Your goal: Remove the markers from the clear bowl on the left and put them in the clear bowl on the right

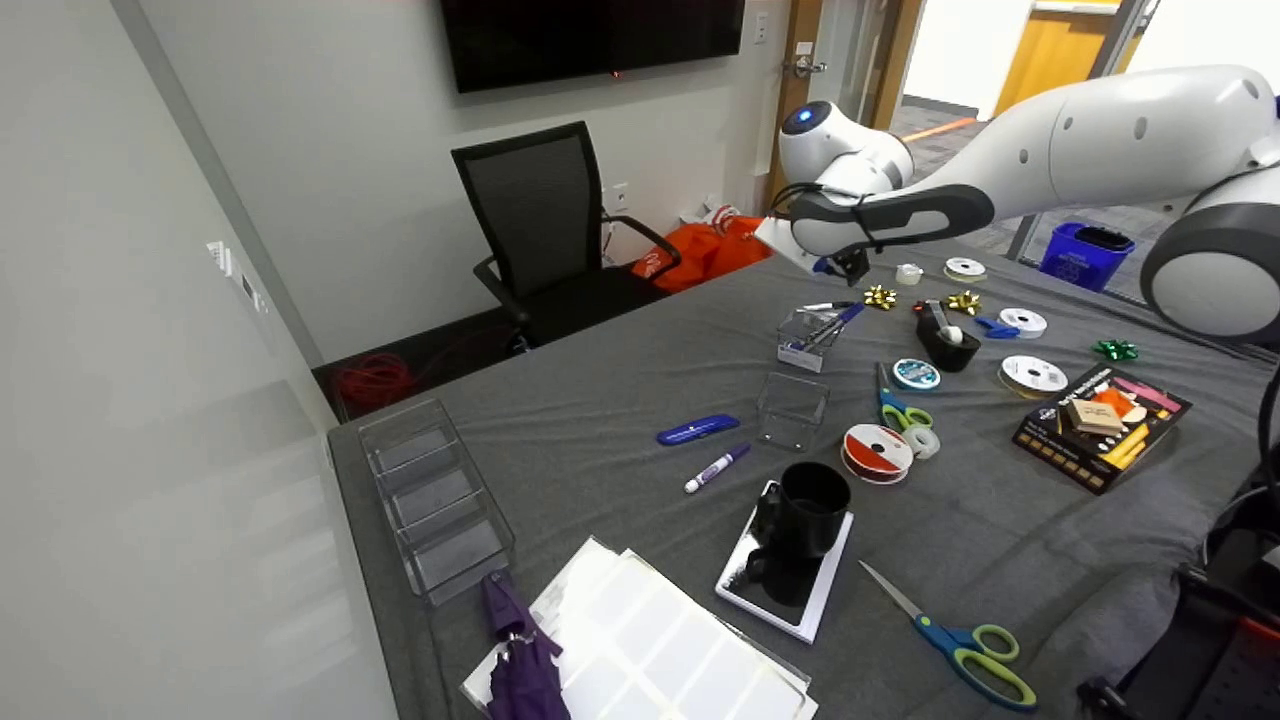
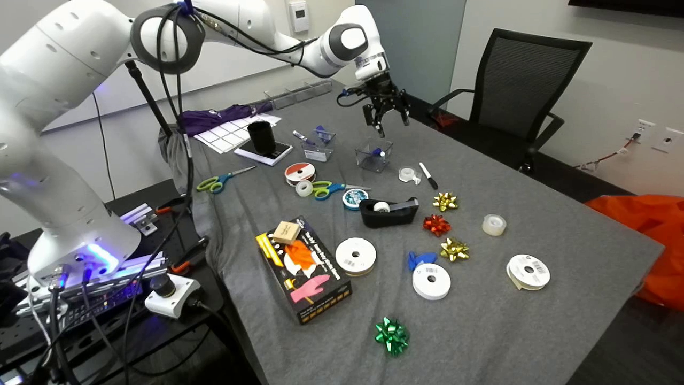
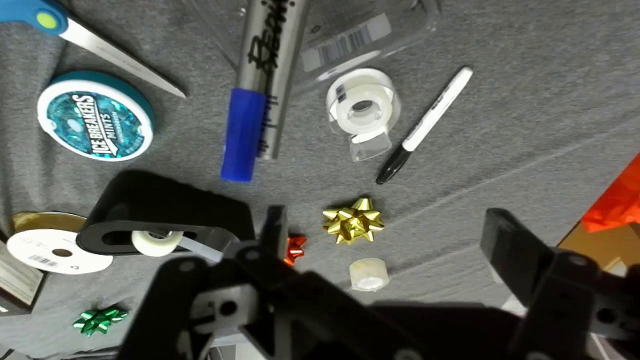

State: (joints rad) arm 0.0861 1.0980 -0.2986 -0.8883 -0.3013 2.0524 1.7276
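Gray tbl (image 2: 582, 235) holds 2 sm clear bins (image 1: 800, 359), 1 w/ 2+ markers (image 3: 252, 82).

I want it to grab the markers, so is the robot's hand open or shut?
Open: in the wrist view the gripper holds nothing, its fingers wide apart.

markers (image 3: 260, 75) have grey barrels lettered in black, one with a blue cap; the mint tin (image 3: 97, 117) is teal, rimmed and lettered in white. the paper sheets (image 1: 665, 645) are white, ruled into rectangles, and the glove box (image 2: 307, 267) is black, printed in yellow, orange and pink. scissors (image 1: 937, 634) have blue handles lined with lime green, the umbrella (image 1: 525, 665) is purple, the gripper (image 3: 390, 234) mostly black, and the tablecloth (image 1: 590, 400) plain grey.
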